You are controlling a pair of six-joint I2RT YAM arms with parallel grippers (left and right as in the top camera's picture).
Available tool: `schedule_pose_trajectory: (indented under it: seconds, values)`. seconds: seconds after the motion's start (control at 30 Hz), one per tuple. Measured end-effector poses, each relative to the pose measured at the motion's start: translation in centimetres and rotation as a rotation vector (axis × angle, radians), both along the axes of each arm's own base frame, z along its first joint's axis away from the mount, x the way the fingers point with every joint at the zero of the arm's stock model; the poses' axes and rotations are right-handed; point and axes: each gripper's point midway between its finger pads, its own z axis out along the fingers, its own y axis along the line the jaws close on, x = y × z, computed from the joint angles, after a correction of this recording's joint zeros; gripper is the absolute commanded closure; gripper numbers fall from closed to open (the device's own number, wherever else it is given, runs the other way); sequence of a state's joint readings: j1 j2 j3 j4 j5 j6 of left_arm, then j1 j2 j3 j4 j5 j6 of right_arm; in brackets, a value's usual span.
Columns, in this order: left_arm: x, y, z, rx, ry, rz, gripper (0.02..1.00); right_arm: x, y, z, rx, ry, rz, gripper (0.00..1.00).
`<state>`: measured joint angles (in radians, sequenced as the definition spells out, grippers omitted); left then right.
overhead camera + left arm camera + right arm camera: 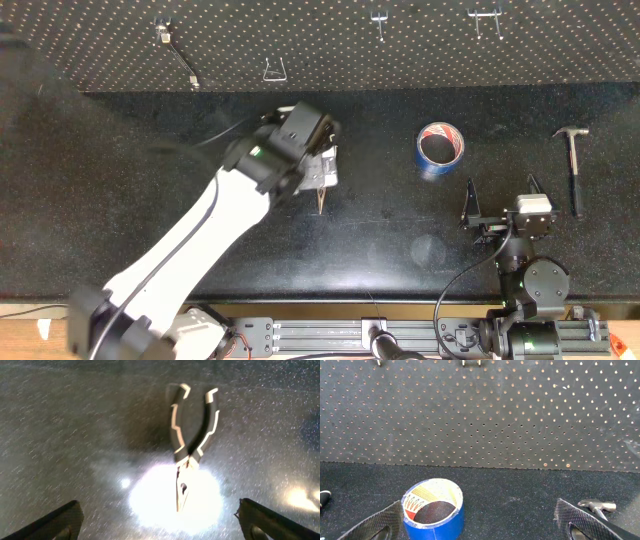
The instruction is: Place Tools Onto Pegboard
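A pair of pliers [192, 435] with black-and-white handles lies flat on the dark table, its nose [181, 491] in a bright glare patch. My left gripper [160, 527] hovers open directly above it, fingers [50, 525] spread wide on either side. From above, the left gripper [316, 158] covers most of the pliers [322, 190]. My right gripper [502, 198] rests open near its base, facing the pegboard [480, 420]. A blue tape roll [434, 510] and a hammer [597, 506] lie ahead of it, nothing between its fingers.
The pegboard [330, 40] runs along the back, with a wrench [180, 55] hanging at the left, a wire hook [275, 70] and metal pegs [378, 22] to the right. The tape roll [439, 147] and the hammer [573, 165] lie on the table's right.
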<state>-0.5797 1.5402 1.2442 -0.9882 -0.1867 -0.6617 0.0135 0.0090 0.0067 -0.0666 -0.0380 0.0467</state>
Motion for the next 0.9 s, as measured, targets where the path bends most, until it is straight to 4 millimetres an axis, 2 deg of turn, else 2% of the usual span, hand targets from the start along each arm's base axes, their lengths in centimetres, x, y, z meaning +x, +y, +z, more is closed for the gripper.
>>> schedule_pose_trajectory:
  seconds: [0.17, 0.37, 0.47, 0.7, 0.9]
  values:
    - [3.0, -2.0, -1.4, 0.04, 0.029, -0.064, 0.02, 0.0, 0.0, 0.0, 0.0, 0.0, 0.0, 0.016]
    - [5.0, -4.0, -2.8, 0.017, 0.038, -0.105, 0.02, 0.0, 0.0, 0.0, 0.0, 0.0, 0.0, 0.016]
    - [5.1, -4.7, -4.0, -0.004, 0.064, -0.124, 0.02, 0.0, 0.0, 0.0, 0.0, 0.0, 0.0, 0.018]
    - [5.5, -3.7, -5.9, -0.023, 0.13, -0.088, 0.02, 0.0, 0.0, 0.0, 0.0, 0.0, 0.0, 0.016]
    - [5.7, -3.2, -6.6, -0.019, 0.146, -0.072, 0.02, 0.0, 0.0, 0.0, 0.0, 0.0, 0.0, 0.016]
